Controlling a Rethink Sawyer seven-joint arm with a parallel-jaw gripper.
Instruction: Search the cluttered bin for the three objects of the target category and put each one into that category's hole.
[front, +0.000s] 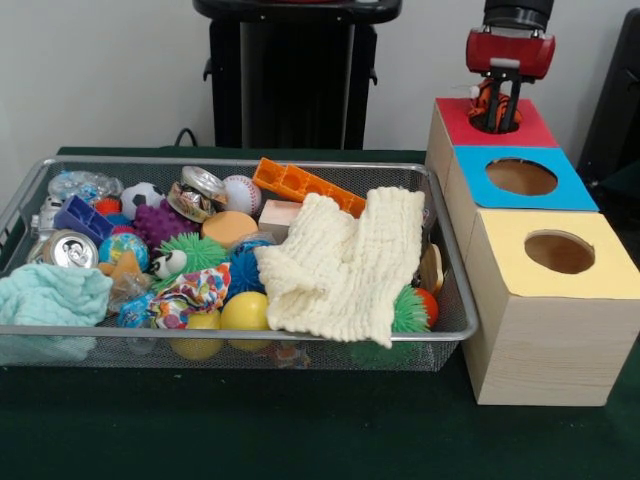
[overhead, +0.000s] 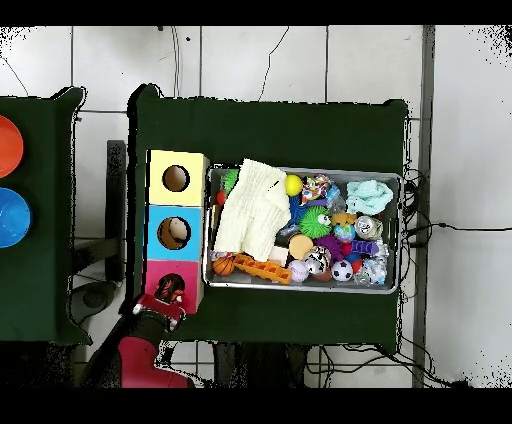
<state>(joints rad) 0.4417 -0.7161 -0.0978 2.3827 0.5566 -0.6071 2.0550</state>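
Note:
My gripper (front: 497, 118) hangs over the hole in the red box top (front: 455, 115), at the far end of a row of three wooden boxes. Its dark fingers reach down into the hole, shut on an orange and black striped toy (front: 482, 100) that sits at the hole's rim. In the overhead view the gripper (overhead: 170, 292) covers the red hole. The blue box top (front: 575, 195) and the yellow box top (front: 510, 270) each show an open round hole. The wire bin (front: 240, 331) beside the boxes is full of mixed toys.
In the bin a cream cloth (front: 345, 260) covers the right half. An orange block (front: 300, 185), a baseball (front: 243, 193), a soccer ball (front: 140, 198), a can (front: 68, 250), a teal cloth (front: 50, 295) and yellow balls (front: 245, 312) lie around it.

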